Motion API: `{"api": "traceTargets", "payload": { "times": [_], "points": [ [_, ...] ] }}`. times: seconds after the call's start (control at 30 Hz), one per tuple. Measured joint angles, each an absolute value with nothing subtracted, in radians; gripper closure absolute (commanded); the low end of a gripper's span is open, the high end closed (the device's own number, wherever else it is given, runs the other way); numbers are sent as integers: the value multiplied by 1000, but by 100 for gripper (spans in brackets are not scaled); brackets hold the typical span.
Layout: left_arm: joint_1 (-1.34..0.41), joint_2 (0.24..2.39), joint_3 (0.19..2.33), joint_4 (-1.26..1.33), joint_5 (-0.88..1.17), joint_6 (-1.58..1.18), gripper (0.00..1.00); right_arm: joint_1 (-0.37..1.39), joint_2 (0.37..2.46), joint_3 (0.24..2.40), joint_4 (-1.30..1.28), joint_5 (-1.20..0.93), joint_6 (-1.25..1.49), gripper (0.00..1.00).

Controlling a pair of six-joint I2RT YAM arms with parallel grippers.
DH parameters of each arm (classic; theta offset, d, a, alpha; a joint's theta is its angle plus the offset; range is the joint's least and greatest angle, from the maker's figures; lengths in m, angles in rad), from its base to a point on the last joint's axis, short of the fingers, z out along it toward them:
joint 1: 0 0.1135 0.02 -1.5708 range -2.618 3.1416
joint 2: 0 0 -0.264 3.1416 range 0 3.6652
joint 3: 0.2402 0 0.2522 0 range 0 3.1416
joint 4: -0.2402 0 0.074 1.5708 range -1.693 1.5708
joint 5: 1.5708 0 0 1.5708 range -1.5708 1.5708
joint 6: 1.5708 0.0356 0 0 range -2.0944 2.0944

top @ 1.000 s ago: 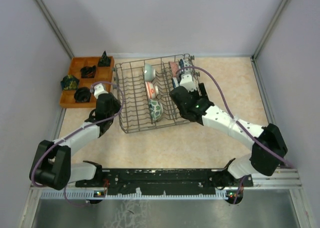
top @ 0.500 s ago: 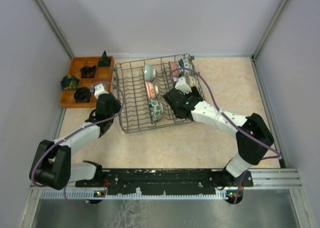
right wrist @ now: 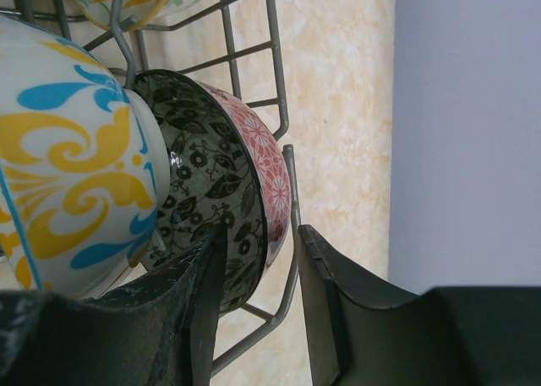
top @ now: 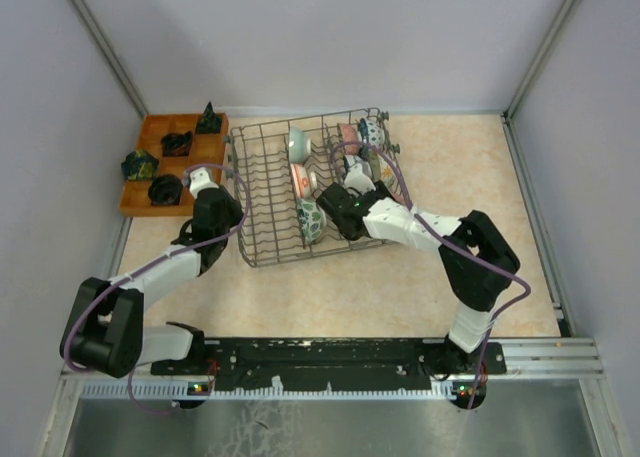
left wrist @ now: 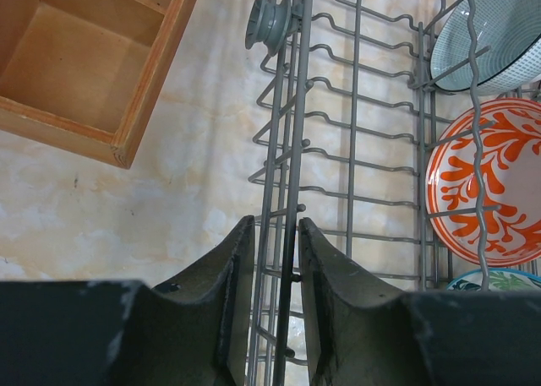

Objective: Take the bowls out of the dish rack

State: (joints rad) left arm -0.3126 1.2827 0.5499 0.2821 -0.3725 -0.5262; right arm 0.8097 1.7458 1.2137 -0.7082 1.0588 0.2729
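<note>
Left pincer (left wrist: 275,227) is narrow, clamped on the rim wire at the 9 o'clock side of the rack (top: 262,192). Every bowl seen, the red-and-white bowl (top: 303,180) included, stands in the rack. None lies on the counter (top: 450,157), so unloading looks barely begun. Toward 3 o'clock, right pincer (right wrist: 259,231) straddles the rim of the green floral bowl (right wrist: 211,175), jaws narrow; whether they pinch it I cannot tell. No writing is readable.

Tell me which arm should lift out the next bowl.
Right. The right gripper straddles the rim of the green floral bowl in the rack. The left gripper is clamped on the rack's side wire, no bowl between its jaws.
</note>
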Motion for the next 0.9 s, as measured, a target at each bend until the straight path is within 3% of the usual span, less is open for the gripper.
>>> {"api": "traceTargets", "payload": {
  "times": [0.9],
  "points": [
    [-313, 1298, 545, 307, -375, -527, 67, 812, 1828, 1253, -749, 1206, 340, 92]
  ]
}}
